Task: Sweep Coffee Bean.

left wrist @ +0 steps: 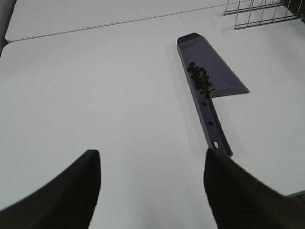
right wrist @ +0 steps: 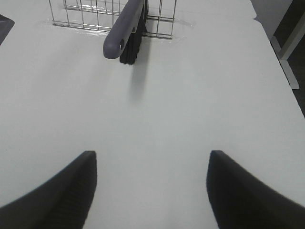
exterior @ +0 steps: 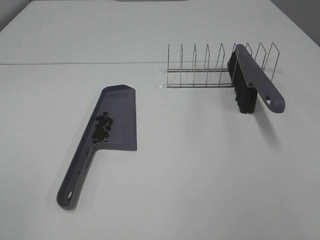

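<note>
- Nearest the lens in left wrist view, low in frame: left gripper (left wrist: 151, 191), 2 dark finely ribbed fingers (left wrist: 71, 186) spread wide, nothing btwn them, hovering over bare table (left wrist: 95, 95).
- Right wrist view, same pose: right gripper (right wrist: 151, 191), 2 dark textured fingers (right wrist: 66, 188) apart, holding nothing, over white matte tabletop.
- Neither gripper nor arm shows in exterior high view.
- Exterior view, lower left: 1 dustpan (exterior: 120, 117), grey-purple smooth plastic, flat trapezoid tray w/ low raised edge; long narrow handle running toward lower-left corner, w/ small slots and a hang hole at its end.
- Coffee bean (exterior: 103, 128) cluster lies inside the pan, near the handle-side edge of tray; tiny dark oval beans, roughly 20, packed close, a few strays; exact count unclear.
- Further back, upper right: 1 brush (exterior: 252, 82), grey-purple rounded handle w/ triangular hole at tip, black bristles hanging below; leans in the rack w/ handle end jutting toward camera.
- 1 wire rack (exterior: 210, 67), thin metal, row of upright U-shaped dividers, approx 9, on table's far part.
- Seam line crosses the table behind the pan, upper part of frame.
</note>
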Controlling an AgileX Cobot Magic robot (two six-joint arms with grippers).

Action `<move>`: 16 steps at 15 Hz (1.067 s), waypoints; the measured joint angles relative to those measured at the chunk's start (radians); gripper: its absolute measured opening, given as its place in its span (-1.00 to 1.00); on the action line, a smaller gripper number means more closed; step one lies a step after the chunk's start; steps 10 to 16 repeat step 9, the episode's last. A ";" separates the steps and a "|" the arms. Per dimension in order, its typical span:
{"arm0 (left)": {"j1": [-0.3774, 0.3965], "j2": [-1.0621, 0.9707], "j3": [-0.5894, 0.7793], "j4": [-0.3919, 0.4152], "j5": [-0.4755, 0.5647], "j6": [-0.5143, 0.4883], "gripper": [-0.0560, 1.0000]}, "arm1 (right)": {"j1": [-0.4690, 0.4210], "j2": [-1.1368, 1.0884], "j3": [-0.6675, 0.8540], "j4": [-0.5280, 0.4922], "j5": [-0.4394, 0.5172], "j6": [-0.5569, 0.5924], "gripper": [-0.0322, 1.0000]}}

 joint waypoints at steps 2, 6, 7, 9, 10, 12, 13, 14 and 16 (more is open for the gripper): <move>0.000 0.000 0.000 0.000 0.000 0.000 0.26 | 0.000 0.000 0.000 0.000 0.000 0.000 0.29; 0.000 0.000 0.000 0.000 0.000 0.000 0.26 | 0.000 0.000 0.000 0.000 0.000 0.000 0.29; 0.000 0.000 0.000 0.000 0.000 0.000 0.26 | 0.000 0.000 0.000 0.000 0.000 0.000 0.29; 0.000 0.000 0.000 0.000 0.000 0.000 0.26 | 0.000 0.000 0.000 0.000 0.000 0.000 0.29; 0.000 0.000 0.000 0.000 0.000 0.000 0.26 | 0.000 0.000 0.000 0.000 0.000 0.000 0.29; 0.000 0.000 0.000 0.000 0.000 0.000 0.26 | 0.000 0.000 0.000 0.000 0.000 0.000 0.29; 0.000 0.000 0.000 0.000 0.000 0.000 0.26 | 0.000 0.000 0.000 0.000 0.000 0.000 0.29; 0.000 0.000 0.000 0.000 0.000 0.000 0.26 | 0.000 0.000 0.000 0.000 0.000 0.000 0.29; 0.000 0.000 0.000 0.000 0.000 0.000 0.26 | 0.000 0.000 0.000 0.000 0.000 0.000 0.29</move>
